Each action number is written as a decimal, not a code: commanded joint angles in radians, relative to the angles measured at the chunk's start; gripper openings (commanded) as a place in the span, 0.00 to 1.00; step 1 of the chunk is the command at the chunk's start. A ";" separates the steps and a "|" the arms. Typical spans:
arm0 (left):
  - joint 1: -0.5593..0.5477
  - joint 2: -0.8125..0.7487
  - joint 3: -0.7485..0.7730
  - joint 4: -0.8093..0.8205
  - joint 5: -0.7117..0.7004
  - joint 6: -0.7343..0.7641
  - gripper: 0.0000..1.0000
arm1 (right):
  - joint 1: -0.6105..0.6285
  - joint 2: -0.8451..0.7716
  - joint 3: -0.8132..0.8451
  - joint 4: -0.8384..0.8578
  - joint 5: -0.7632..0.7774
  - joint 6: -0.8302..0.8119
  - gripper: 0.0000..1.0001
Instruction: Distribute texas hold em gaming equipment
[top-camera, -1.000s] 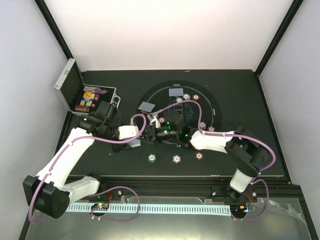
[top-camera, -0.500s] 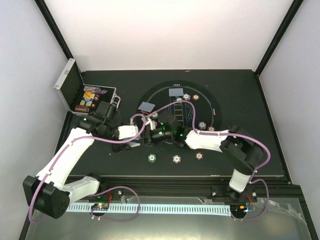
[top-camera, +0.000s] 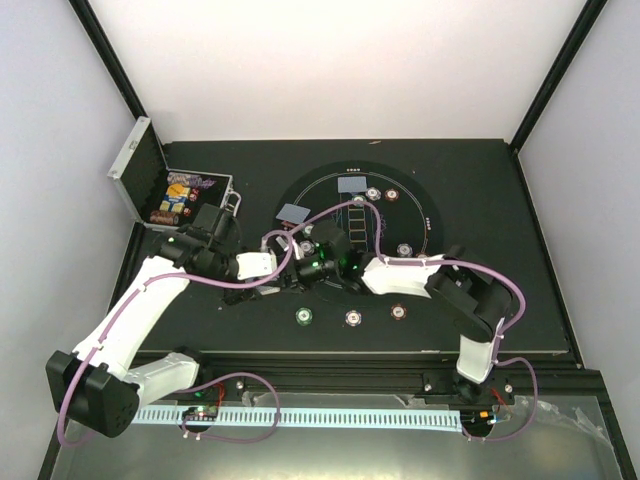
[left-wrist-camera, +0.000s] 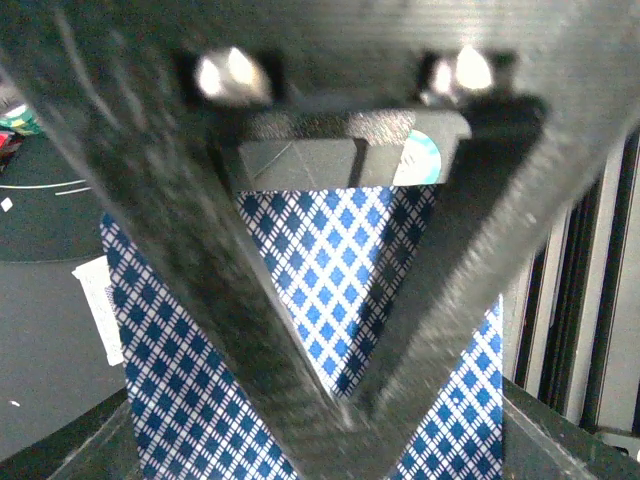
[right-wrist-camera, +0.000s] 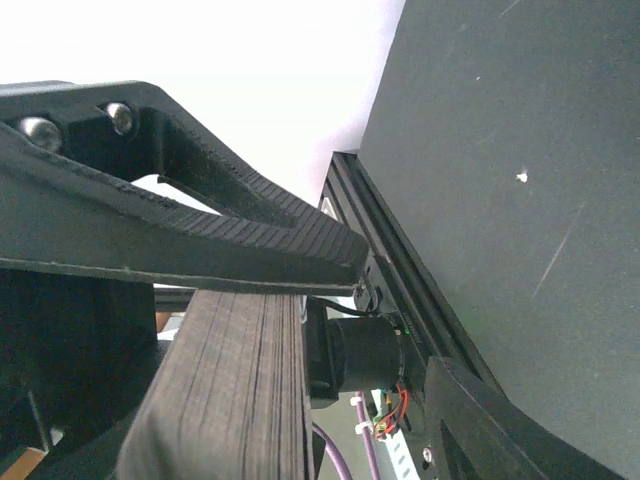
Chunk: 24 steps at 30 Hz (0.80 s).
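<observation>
Left pincer (left-wrist-camera: 345, 405) clamps the card deck (left-wrist-camera: 320, 270); right pincer (right-wrist-camera: 398, 318), fingers apart at its edge, may drag several cards off together.

Blue-check card deck (left-wrist-camera: 330, 300) gripped — 3 chips (top-camera: 352, 318) rowed nr front.

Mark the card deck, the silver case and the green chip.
card deck (left-wrist-camera: 330, 285), left wrist view, its blue-diamond back.
silver case (top-camera: 135, 162), top view, its raised lid.
green chip (top-camera: 304, 316), top view, its centre.
</observation>
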 joint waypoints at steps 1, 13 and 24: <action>-0.007 -0.032 0.002 -0.004 -0.008 0.024 0.02 | -0.047 -0.011 -0.033 -0.084 0.008 -0.033 0.54; -0.009 -0.032 0.003 0.003 -0.043 0.023 0.01 | -0.072 -0.085 -0.103 -0.167 0.032 -0.087 0.48; -0.009 -0.034 -0.015 0.023 -0.065 0.026 0.02 | -0.070 -0.144 -0.115 -0.162 0.048 -0.069 0.32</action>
